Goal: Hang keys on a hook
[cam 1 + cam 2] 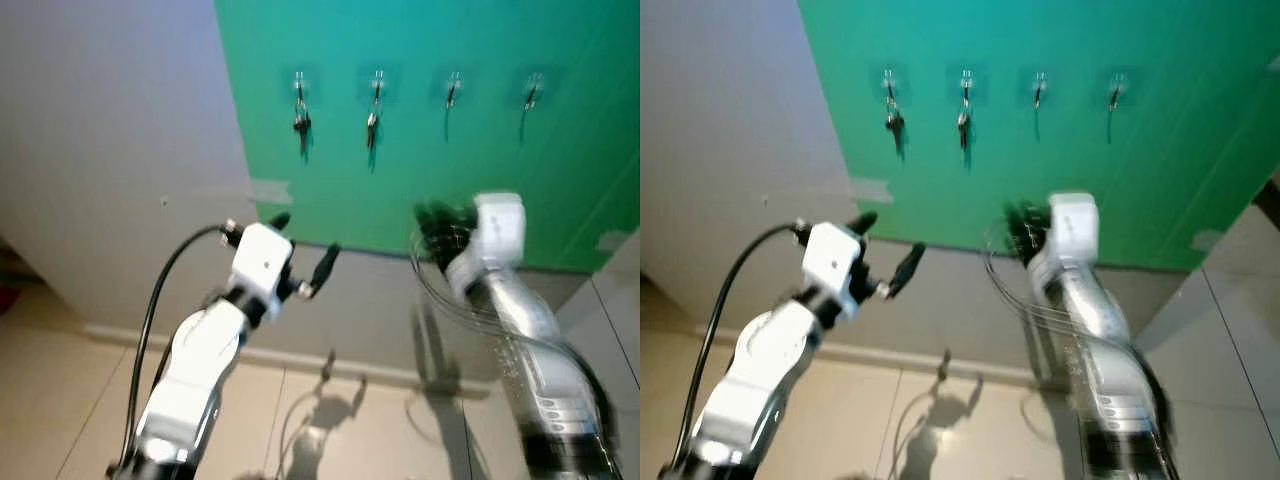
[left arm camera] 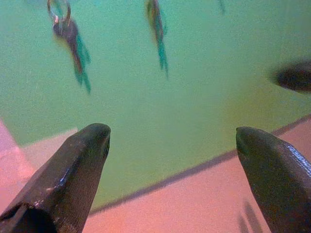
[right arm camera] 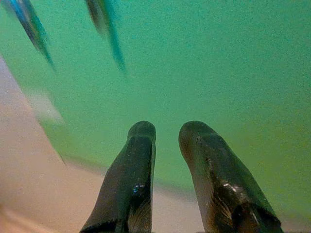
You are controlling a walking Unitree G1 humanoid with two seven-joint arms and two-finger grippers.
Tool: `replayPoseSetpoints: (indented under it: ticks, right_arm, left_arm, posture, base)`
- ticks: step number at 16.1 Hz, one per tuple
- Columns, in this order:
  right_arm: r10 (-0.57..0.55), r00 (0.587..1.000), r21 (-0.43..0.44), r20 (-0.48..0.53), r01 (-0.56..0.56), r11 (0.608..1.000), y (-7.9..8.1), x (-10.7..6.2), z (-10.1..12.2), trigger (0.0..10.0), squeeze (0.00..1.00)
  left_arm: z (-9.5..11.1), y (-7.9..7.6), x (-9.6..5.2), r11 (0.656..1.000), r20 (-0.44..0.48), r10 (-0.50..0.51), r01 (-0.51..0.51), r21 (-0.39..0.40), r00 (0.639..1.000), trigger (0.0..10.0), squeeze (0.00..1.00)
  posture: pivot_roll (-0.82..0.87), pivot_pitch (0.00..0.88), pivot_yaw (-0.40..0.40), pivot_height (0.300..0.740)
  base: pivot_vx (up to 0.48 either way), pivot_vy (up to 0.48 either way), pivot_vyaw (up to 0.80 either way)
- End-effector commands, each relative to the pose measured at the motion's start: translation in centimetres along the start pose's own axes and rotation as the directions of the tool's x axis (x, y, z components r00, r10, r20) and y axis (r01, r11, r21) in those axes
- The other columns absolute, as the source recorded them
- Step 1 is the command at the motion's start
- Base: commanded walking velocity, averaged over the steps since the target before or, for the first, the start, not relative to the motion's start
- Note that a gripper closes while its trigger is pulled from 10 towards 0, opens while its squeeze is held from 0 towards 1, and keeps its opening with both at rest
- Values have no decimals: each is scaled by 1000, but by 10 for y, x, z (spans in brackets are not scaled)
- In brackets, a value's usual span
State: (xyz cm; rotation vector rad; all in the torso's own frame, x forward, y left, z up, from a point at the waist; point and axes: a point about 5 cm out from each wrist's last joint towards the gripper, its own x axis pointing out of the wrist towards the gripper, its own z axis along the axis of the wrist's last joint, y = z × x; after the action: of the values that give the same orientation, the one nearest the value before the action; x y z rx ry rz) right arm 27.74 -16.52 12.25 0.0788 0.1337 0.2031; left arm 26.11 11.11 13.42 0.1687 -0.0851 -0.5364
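Keys [image 1: 301,124] are seen hanging on the leftmost of four hooks [image 1: 299,80] set in a row on a green wall panel [image 1: 560,130]; a second set of keys [image 1: 372,127] hangs on the next hook [image 1: 378,78]. Two further hooks [image 1: 453,86] to the right carry nothing that can be made out. Both sets are well above the grippers. The left gripper [image 1: 300,250] is raised below the first keys, near the panel's lower edge, fingers [image 2: 73,170] spread wide and empty. The right gripper [image 1: 440,228] is held up below the third hook, fingers [image 3: 131,179] drawn nearly together with only a narrow gap, nothing held between them. Tiled floor [image 1: 60,380] is seen below.
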Motion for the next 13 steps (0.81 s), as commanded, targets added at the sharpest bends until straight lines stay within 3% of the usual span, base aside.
replayPoseSetpoints:
  ticks: [1, 5, 13]
  right_arm:
    - [-98, 994, -31, -58, 96, 995, -13, -21, -13, 10000, 0]
    - [-219, 967, -2, -132, 221, 975, -17, -54, -33, 10000, 0]
    - [-232, 964, 16, -132, 236, 972, -8, -55, -33, 10000, 0]
  left_arm:
    - [-6, 2, -5, 1000, -28, 6, -5, 21, 1000, 10000, 0]
    - [-15, 6, -13, 1000, -63, 23, -22, 17, 998, 10000, 0]
    - [-20, 5, -17, 999, -80, 29, -28, 24, 996, 10000, 0]
  posture:
    - [-78, 0, 56, 740]
    - [-98, 0, 81, 740]
    - [-83, 0, 75, 740]
  base:
    - [0, 0, -800]
    - [0, 281, -800]
    - [0, 417, -800]
